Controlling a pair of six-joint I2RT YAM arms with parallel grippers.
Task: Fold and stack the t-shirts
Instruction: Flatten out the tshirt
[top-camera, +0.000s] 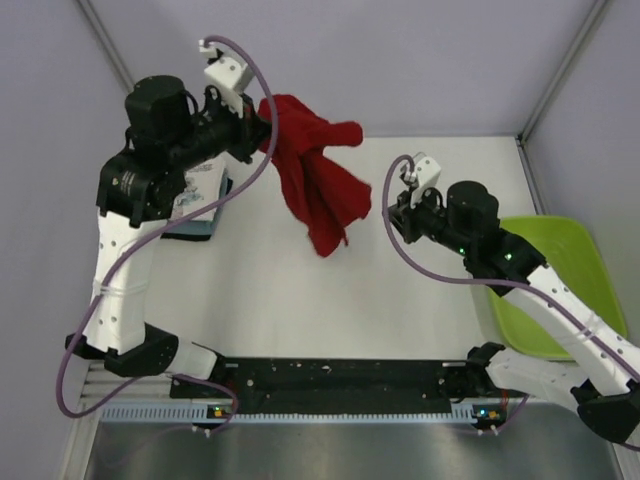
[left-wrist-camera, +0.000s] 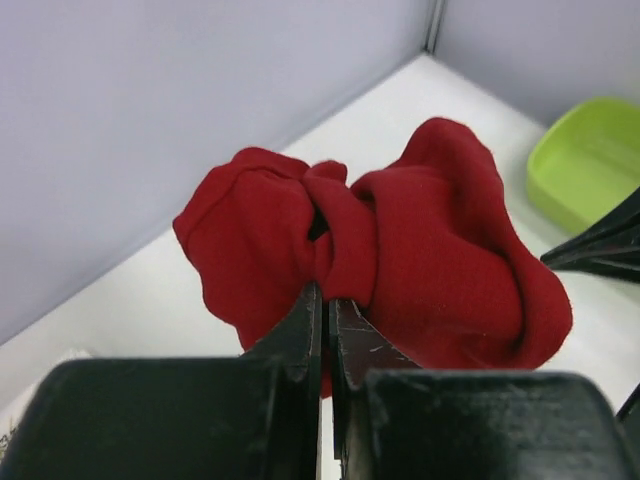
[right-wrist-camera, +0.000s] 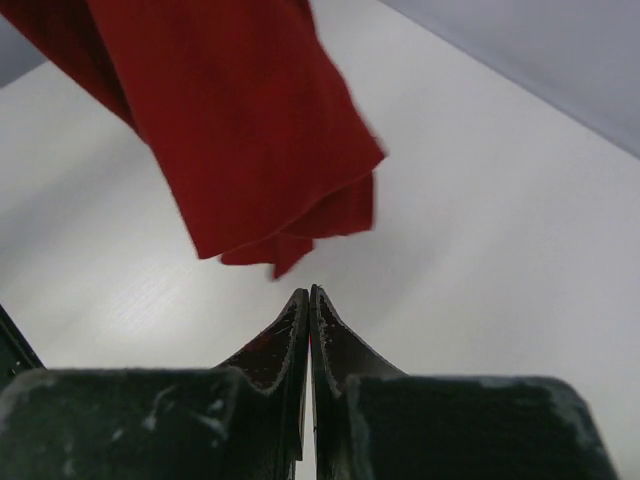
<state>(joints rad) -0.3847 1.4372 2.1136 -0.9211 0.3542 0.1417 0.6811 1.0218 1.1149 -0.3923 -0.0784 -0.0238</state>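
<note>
My left gripper (top-camera: 262, 128) is shut on the deep red t-shirt (top-camera: 318, 185) and holds it up at the back of the table; the shirt hangs down, bunched, clear of the surface. In the left wrist view the jaws (left-wrist-camera: 326, 298) pinch a fold of the red shirt (left-wrist-camera: 430, 250). My right gripper (top-camera: 398, 208) is shut and empty, just right of the shirt's hanging end. In the right wrist view its tips (right-wrist-camera: 308, 295) sit just below the red hem (right-wrist-camera: 270, 150), apart from it. Folded shirts (top-camera: 203, 200), light blue and dark, lie under my left arm, mostly hidden.
A lime-green plastic tray (top-camera: 560, 290) stands at the right edge, partly under my right arm; it also shows in the left wrist view (left-wrist-camera: 585, 160). Grey walls close the back and sides. A black rail (top-camera: 340, 385) runs along the near edge.
</note>
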